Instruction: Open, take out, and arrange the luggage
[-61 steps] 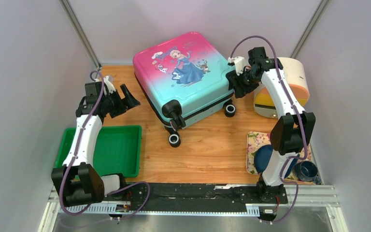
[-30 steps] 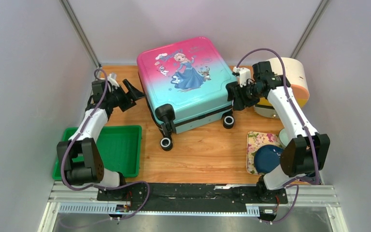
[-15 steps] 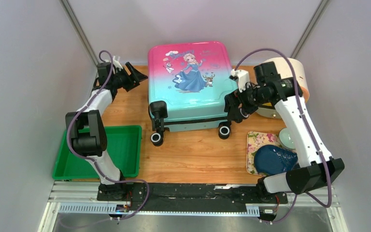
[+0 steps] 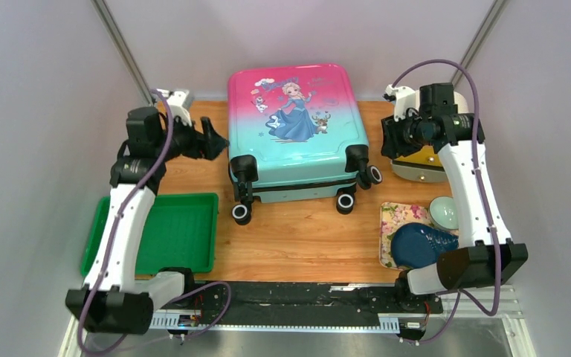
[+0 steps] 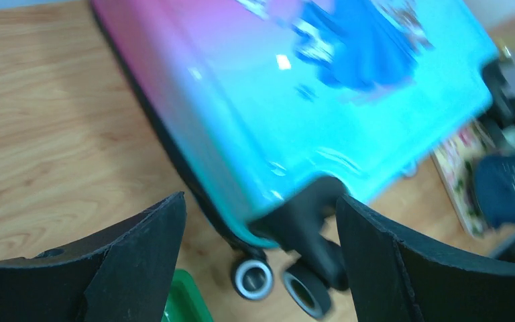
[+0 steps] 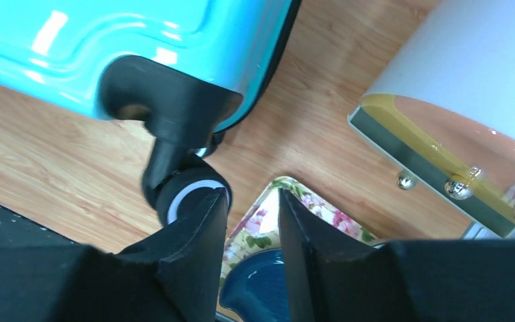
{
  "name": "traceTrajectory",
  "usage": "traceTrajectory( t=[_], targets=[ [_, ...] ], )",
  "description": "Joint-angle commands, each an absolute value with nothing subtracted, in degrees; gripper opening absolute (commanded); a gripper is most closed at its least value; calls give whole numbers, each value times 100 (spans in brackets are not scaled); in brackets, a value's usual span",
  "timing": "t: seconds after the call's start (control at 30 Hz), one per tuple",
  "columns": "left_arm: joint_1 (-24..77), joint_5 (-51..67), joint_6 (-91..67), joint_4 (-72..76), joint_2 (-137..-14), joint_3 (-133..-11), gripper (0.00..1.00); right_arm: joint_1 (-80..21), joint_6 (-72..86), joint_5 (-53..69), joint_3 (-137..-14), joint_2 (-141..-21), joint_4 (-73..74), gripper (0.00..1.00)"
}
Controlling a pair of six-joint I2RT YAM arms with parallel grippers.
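We see the luggage lying flat at the far middle of the counter, shut, with its princess print facing up, the pink end toward the back wall and the teal end with the black wheels toward us. Our left hand sits just beside the case's left edge with its fingers spread wide apart; in the left wrist view nothing lies between them, and the teal shell and a pair of wheels show beyond the gap. Our right hand hangs between the case's near right corner and the cream-and-orange round container. In the right wrist view its fingers stand only a narrow slit apart and clamp nothing, with one corner wheel just past the left fingertip. A green tray rests at the near left of the counter. At the near right lies a floral mat carrying a dark blue plate and a small pale bowl.
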State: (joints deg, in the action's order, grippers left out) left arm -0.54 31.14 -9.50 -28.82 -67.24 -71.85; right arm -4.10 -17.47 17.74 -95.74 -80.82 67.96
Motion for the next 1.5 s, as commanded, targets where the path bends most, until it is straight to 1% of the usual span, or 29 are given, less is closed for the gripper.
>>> traceTrajectory(
  t=[0.0, 0.03, 0.13, 0.23, 0.27, 0.37, 0.43, 0.53, 0.6, 0.67, 0.7, 0.8, 0.83, 0.97, 1.1, 1.17, 1.3, 1.37, 1.47],
  targets=[
    [789, 2611, -290, -4139, -6144, -6733, 90, -466, -2117, 1213, -9256, -8244, 6539, 36],
    [791, 2610, -307, -4174, -5987, -6567, 91, -492, -2188, 1178, -9116, -8253, 6513, 33],
    [817, 2672, -176, -4306, -5758, -6338, 91, -588, -2416, 1195, -8623, -8323, 6381, 31],
    [843, 2890, -9, -4552, -5748, -6363, 91, -799, -2479, 1458, -8219, -8393, 6328, 29],
    [879, 2935, -9, -4622, -5757, -6363, 91, -861, -2470, 1764, -8105, -8402, 6346, 29],
    [1089, 2716, -9, -4597, -5879, -6372, 92, -1185, -2294, 2283, -7946, -8350, 6258, 29],
    [1134, 2463, -35, -4553, -6107, -6485, 92, -1527, -2215, 2399, -7831, -8297, 6048, 29],
    [1134, 2216, -211, -4308, -6423, -6740, 92, -1941, -2154, 2531, -7717, -8192, 5810, 29],
    [1081, 2040, -325, -3851, -6521, -6811, 92, -2039, -2145, 2601, -7691, -8156, 5740, 29],
    [950, 2170, -534, -3378, -6644, -6899, 93, -2083, -2153, 2628, -7682, -8121, 5739, 29],
    [706, 2293, -667, -3236, -6697, -6969, 93, -2083, -2188, 2628, -7682, -8086, 5774, 29],
    [91, 2968, -1439, -2805, -7213, -7373, 93, -2074, -2381, 2751, -7542, -7754, 5748, 29],
    [36, 2971, -1694, -2630, -7346, -7557, 93, -2083, -2417, 2786, -7393, -7656, 5713, 29],
    [35, 2874, -1696, -2619, -8269, -8278, 92, -2065, -2566, 2594, -7120, -7287, 5704, 30],
    [35, 3390, -1985, -2295, -9234, -8578, 92, -1890, -2803, 2365, -6961, -7075, 5809, 31],
    [35, 3707, -2240, -1996, -9500, -8639, 92, -1645, -2970, 2233, -6917, -6996, 5853, 31],
    [403, 4314, -2417, -1565, -10106, -8981, 89, -1284, -3304, 2206, -6733, -6935, 5915, 30],
    [710, 4420, -2435, -1293, -10309, -9131, 86, -1266, -3436, 2223, -6645, -6873, 5898, 30],
    [966, 4482, -2259, -1266, -10844, -9702, 85, -1266, -3498, 2346, -6469, -6768, 5679, 30]
  ],
)
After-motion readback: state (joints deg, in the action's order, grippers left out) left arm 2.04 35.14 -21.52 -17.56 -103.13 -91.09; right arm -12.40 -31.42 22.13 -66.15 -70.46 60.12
